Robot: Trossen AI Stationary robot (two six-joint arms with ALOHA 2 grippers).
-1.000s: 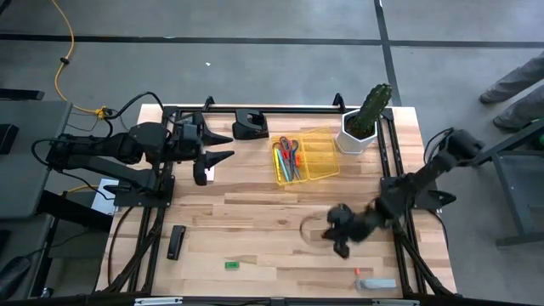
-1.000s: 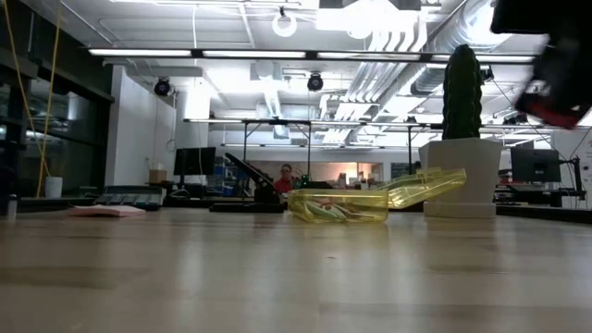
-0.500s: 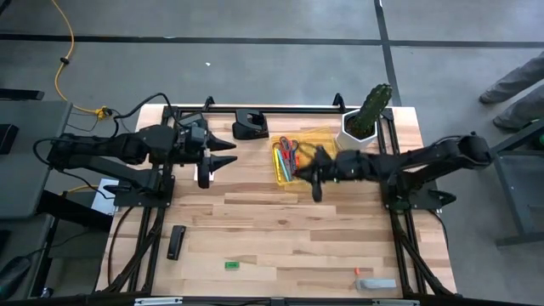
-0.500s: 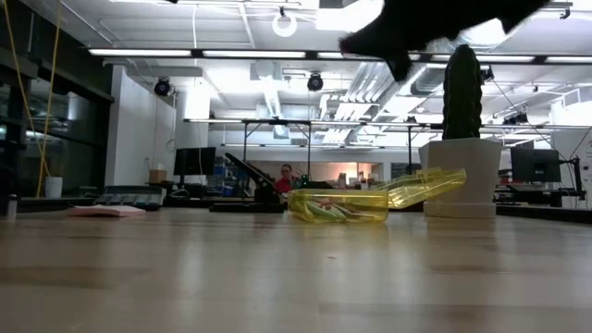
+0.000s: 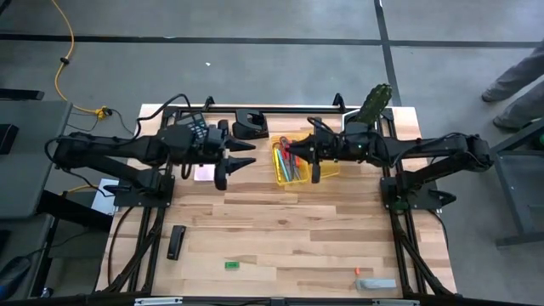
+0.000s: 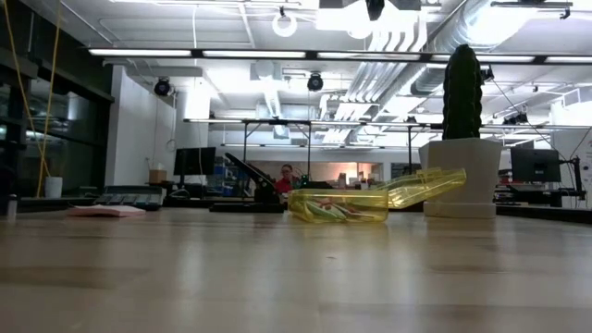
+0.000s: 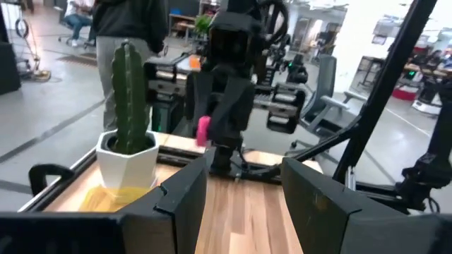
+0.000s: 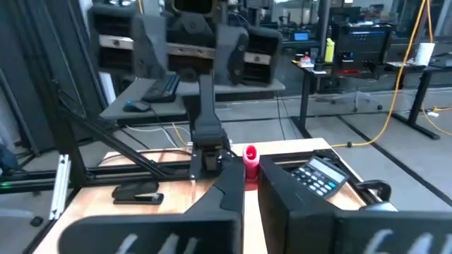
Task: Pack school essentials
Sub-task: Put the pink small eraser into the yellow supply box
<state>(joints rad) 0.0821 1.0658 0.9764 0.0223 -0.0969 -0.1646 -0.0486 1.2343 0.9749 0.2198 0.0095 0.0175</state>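
Note:
A clear yellow case (image 5: 316, 163) lies open at the table's far middle, with red-handled scissors (image 5: 289, 146) and pencils in it. High above the case's left part, my right gripper (image 8: 251, 178) points level toward the table's left. It is shut on a small pink-red piece (image 8: 250, 156), which also shows in the left wrist view (image 7: 203, 131). My left gripper (image 5: 245, 155) faces it from the left at about the same height, open, with nothing between its fingers (image 7: 185, 194). A pale pink pad (image 5: 204, 173) lies on the table under the left arm. My right gripper pinches the small pink-red piece (image 8: 250, 159) between its two fingertips. The fingers lie level and point toward the table's left. The piece is lifted clear, high above the yellow case.
A cactus in a white pot (image 5: 364, 121) stands just right of the case. A black calculator (image 8: 321, 176) and a black holder (image 5: 251, 126) sit at the far edge. Near the front lie a black bar (image 5: 176, 242), a green eraser (image 5: 231, 265) and a grey piece (image 5: 376, 283).
My right gripper has swung up from low over the table's near right area toward the far edge and the left. It has turned level and now stands above the yellow case. My left gripper has moved a little toward the table's right, still open.

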